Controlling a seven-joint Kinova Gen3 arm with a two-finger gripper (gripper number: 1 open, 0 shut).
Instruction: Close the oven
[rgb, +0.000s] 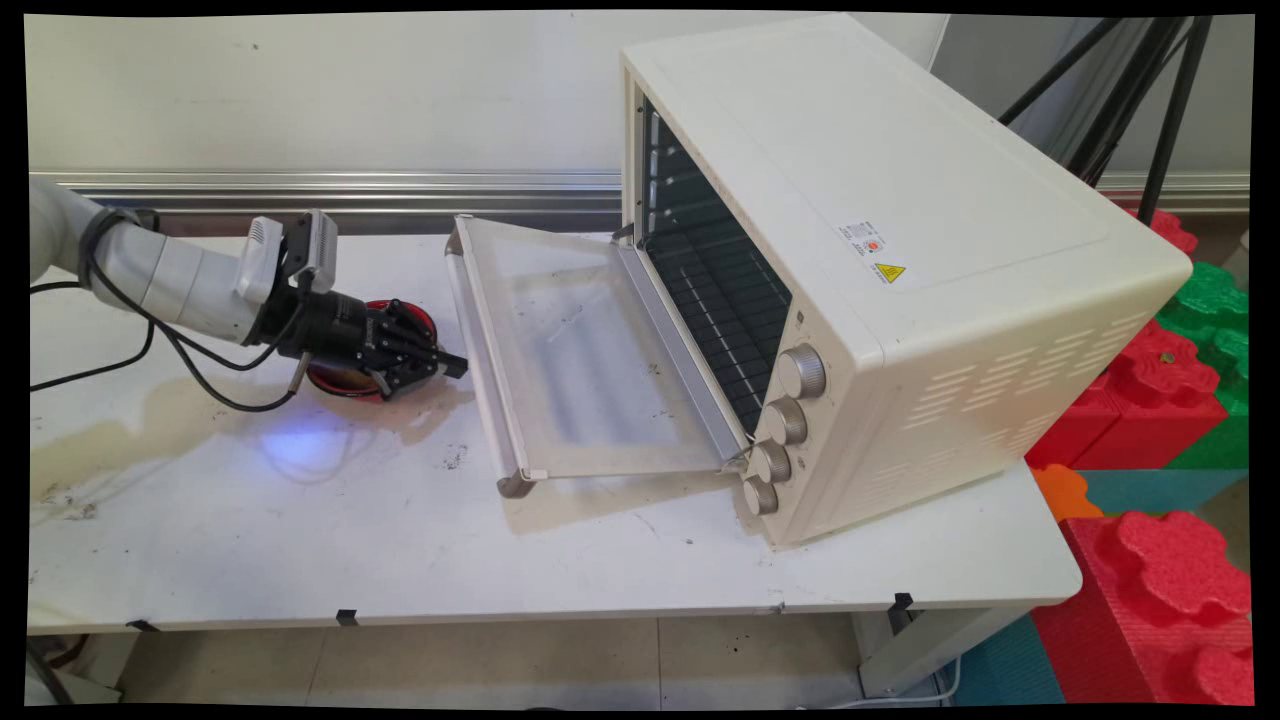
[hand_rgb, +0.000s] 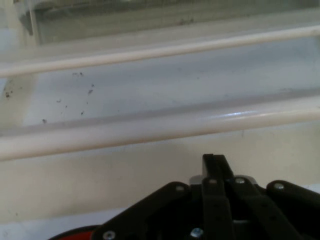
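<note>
My black gripper (rgb: 455, 364) reaches in low from the left, slanting down toward the table, with its fingertips a short way left of the open oven door's handle (rgb: 482, 355). In the hand view the two fingers (hand_rgb: 214, 165) stand pressed together with nothing between them, and the door's pale handle bar (hand_rgb: 150, 130) runs across just ahead. A red bowl (rgb: 412, 312) sits on the table under and behind the gripper, mostly hidden by it; only its red rim (hand_rgb: 75, 234) shows at the hand view's bottom edge. The cream toaster oven (rgb: 900, 250) stands on the right, its glass door (rgb: 580, 350) folded down flat.
Black cables (rgb: 180, 360) hang from the arm onto the table's left part. The oven's dark cavity with its wire rack (rgb: 715, 300) faces left; several knobs (rgb: 785, 420) line its front. Red and green foam blocks (rgb: 1170, 400) stand beyond the table's right edge. A black tripod (rgb: 1130, 100) stands at back right.
</note>
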